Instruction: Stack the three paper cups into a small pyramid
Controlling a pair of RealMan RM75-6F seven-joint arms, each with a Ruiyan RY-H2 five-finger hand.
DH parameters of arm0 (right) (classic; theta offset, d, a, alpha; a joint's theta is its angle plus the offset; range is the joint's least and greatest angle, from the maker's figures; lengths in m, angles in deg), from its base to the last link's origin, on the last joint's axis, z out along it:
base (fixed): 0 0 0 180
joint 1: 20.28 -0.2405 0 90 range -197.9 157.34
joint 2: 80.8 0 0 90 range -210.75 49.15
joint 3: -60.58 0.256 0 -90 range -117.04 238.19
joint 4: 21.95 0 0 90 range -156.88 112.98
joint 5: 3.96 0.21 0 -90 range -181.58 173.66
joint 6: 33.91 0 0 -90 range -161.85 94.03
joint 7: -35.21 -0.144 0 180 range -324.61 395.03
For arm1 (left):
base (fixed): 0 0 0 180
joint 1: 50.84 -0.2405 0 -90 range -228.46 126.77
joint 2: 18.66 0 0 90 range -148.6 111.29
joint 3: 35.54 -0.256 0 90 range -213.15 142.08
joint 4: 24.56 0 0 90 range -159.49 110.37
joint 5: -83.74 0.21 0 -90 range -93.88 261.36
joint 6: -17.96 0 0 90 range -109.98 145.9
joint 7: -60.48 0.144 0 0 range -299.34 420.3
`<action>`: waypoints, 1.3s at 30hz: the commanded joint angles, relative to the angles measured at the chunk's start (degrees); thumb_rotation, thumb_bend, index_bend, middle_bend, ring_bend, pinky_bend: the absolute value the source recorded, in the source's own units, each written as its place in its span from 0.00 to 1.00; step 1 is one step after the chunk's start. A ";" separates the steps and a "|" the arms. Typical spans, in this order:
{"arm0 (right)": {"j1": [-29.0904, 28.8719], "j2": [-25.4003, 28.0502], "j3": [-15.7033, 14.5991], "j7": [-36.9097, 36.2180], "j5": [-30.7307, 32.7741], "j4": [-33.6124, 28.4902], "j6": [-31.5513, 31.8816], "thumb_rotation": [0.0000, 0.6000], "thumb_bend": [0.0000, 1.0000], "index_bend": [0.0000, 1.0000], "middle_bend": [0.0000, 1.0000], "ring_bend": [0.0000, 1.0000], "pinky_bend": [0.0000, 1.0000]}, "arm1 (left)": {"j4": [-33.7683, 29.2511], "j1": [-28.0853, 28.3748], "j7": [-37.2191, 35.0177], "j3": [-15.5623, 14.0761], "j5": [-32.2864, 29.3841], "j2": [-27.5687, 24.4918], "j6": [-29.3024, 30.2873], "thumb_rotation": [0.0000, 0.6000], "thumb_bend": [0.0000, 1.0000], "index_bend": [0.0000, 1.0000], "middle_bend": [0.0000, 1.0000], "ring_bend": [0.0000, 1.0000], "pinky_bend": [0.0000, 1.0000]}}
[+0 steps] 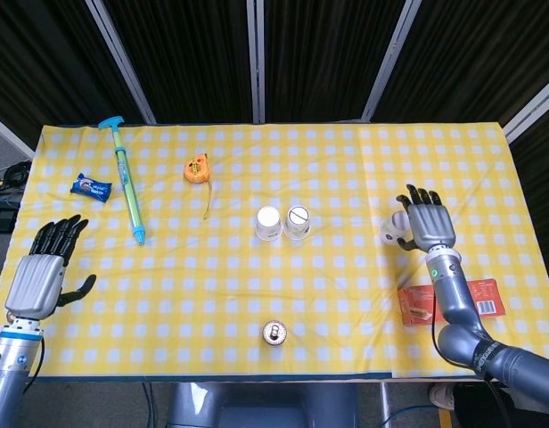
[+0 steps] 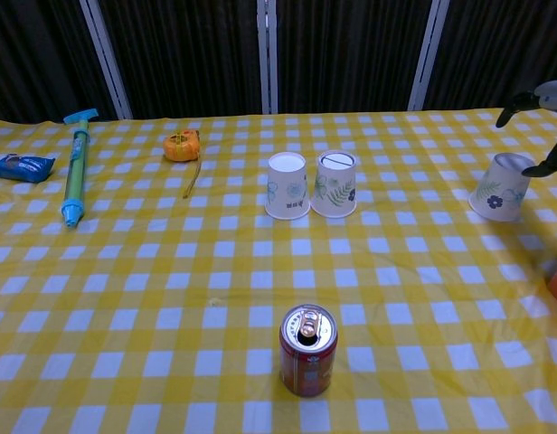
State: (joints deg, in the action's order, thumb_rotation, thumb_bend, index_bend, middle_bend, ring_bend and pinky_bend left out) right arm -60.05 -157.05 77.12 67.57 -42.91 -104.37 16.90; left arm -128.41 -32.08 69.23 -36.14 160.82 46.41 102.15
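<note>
We see right hand point(image 1: 428, 221) spread wide beside lone cup point(image 2: 500, 186) | left hand point(image 1: 45, 267) wide, holding nothing | cup pair point(image 1: 283, 222) upside-down

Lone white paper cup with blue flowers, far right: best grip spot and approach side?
Grip the white paper cup with blue flowers around its side wall, near mid-height, probably from its right, where the right hand is. It stands upside down, closed base up, widening toward the rim on the checked tablecloth, with open space around it.
</note>
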 commanded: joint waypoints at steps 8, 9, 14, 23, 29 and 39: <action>-3.34 -1.85 -2.58 2.31 5.84 5.24 -2.14 1.00 0.18 0.24 0.00 0.00 0.00 | -0.19 -0.81 0.10 1.09 0.76 -0.06 -1.56 1.00 0.34 0.00 0.00 0.00 0.00; -3.54 -2.02 -2.77 2.17 6.02 5.58 -2.28 1.00 0.19 0.24 0.00 0.00 0.00 | -0.22 -0.89 0.10 1.22 0.82 -0.05 -1.76 1.00 0.34 0.00 0.00 0.00 0.00; -4.20 -3.06 -3.98 1.83 6.46 7.07 -2.91 1.00 0.22 0.26 0.00 0.00 0.00 | -0.05 -1.25 -0.07 2.01 0.85 0.02 -2.30 1.00 0.34 0.00 0.00 0.00 0.00; -4.71 -5.09 -4.44 -0.24 3.73 9.25 -1.19 1.00 0.35 0.41 0.09 0.00 0.00 | 0.13 -1.68 -0.25 2.85 1.01 0.02 -3.40 1.00 0.34 0.00 0.00 0.00 0.00; -4.76 -3.75 -2.78 -3.39 -0.23 5.42 1.14 1.00 0.35 0.43 0.10 0.00 0.00 | 0.45 -1.89 -0.31 3.51 0.72 0.07 -4.18 1.00 0.34 0.00 0.00 0.00 0.00; -8.35 1.28 1.80 -0.20 -5.87 -11.30 7.85 1.00 0.35 0.43 0.11 0.00 0.00 | 0.65 -2.03 -0.05 4.36 0.39 0.33 -5.18 1.00 0.34 0.00 0.00 0.00 0.00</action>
State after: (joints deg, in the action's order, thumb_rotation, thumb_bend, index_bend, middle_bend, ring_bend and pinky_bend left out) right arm -66.71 -157.24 77.29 65.21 -48.21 -111.91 22.77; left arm -127.75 -34.11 69.18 -31.80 161.22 46.73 96.98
